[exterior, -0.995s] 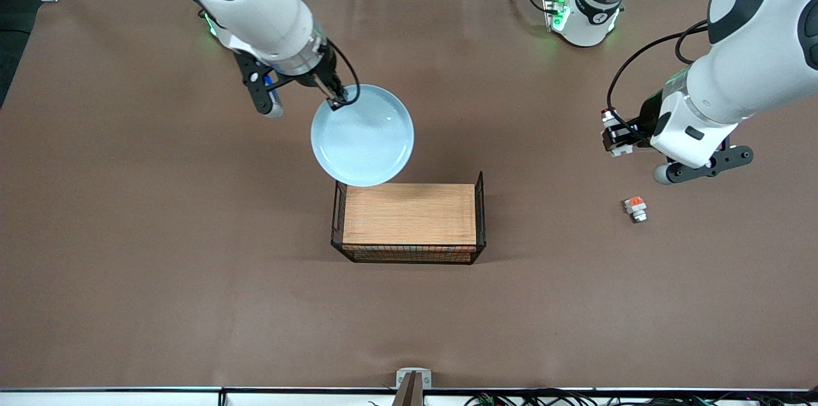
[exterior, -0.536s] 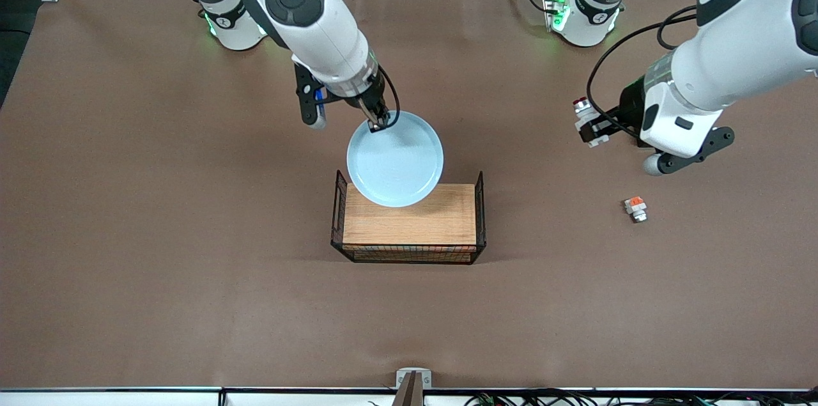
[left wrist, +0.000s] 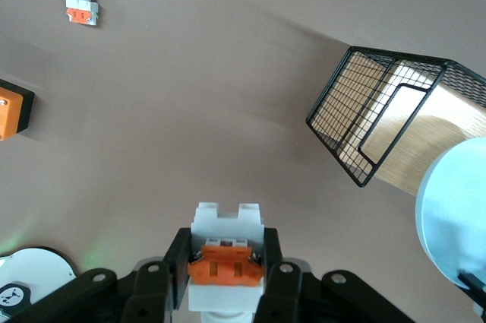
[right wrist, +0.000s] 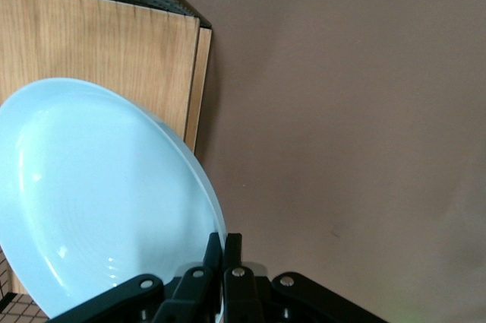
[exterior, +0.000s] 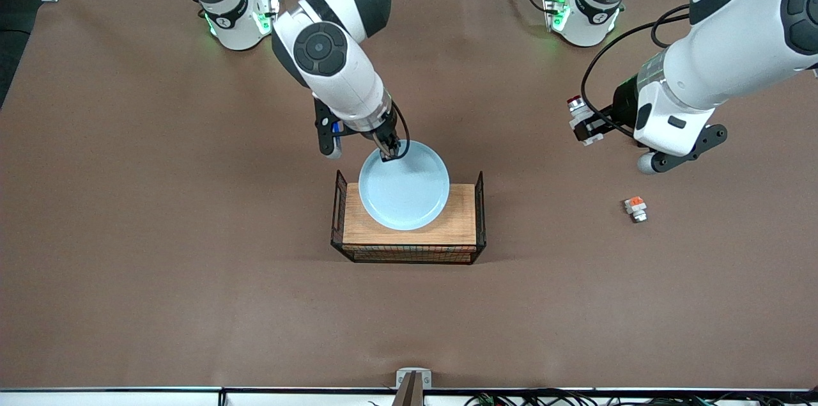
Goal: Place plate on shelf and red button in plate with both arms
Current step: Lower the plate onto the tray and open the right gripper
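The pale blue plate (exterior: pixel 404 188) hangs over the wooden top of a wire-sided rack (exterior: pixel 457 227). My right gripper (exterior: pixel 388 153) is shut on the plate's rim on the robots' side. In the right wrist view the plate (right wrist: pixel 99 194) tilts over the wood, and the gripper (right wrist: pixel 224 251) pinches its edge. My left gripper (exterior: pixel 585 123) is over bare table toward the left arm's end, shut on the red button (exterior: pixel 577 105), whose red cap points toward the robots' side. The left wrist view shows the button's white body and orange block (left wrist: pixel 225 262) between the gripper's fingers (left wrist: pixel 225 271).
A short white-and-orange part (exterior: pixel 635 208) lies on the table nearer the front camera than the left gripper; it also shows in the left wrist view (left wrist: pixel 82 5). An orange-and-black block (left wrist: pixel 11 110) sits at that view's edge. Black mesh walls (left wrist: pixel 357 121) stand at both ends of the rack.
The right arm has carried the plate from over bare table to over the rack's wooden top. The left gripper has moved a little toward the rack with the red button.
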Available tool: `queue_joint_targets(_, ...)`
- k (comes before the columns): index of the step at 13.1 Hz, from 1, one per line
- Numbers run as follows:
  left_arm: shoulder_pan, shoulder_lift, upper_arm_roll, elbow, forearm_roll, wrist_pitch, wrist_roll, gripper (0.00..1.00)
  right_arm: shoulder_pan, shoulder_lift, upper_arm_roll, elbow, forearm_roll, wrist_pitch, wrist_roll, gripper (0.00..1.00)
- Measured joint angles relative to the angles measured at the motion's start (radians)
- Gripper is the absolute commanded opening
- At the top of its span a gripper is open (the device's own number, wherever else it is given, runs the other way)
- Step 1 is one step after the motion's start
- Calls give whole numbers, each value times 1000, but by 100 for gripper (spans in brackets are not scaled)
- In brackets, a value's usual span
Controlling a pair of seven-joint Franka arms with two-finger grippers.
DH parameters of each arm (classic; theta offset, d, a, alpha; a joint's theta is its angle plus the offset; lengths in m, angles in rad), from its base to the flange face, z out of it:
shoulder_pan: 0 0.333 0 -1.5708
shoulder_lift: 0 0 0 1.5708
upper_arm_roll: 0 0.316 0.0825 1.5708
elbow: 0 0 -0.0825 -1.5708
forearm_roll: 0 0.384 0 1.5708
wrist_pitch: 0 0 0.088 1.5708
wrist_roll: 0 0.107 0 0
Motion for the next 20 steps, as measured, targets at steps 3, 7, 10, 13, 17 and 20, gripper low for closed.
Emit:
queue_joint_targets(3,0,15,0,2,0,17,-1,0,0,24,-1,0,-2,23,0,0)
queue_joint_targets(7,-1,30,0,7,0,34,-1,0,0,47,-3,0,-3,42,0,1)
queue_joint_targets(10,-16,34,-1,7,0,40,-33,0,0,63,-6,0,-3,46,0,2)
queue_joint_targets(13,-41,45,-1,7,0,79,-82,0,0,68,-10,0,-3,47,0,26)
queue_joint_targets(17,-64,75,-1,7,0,136,-146,0,-2,83,-20,1,-3,48,1,89)
queue_joint_targets(20,-81,85,-1,7,0,152,-177,0,-10,87,-25,2,-3,49,3,100)
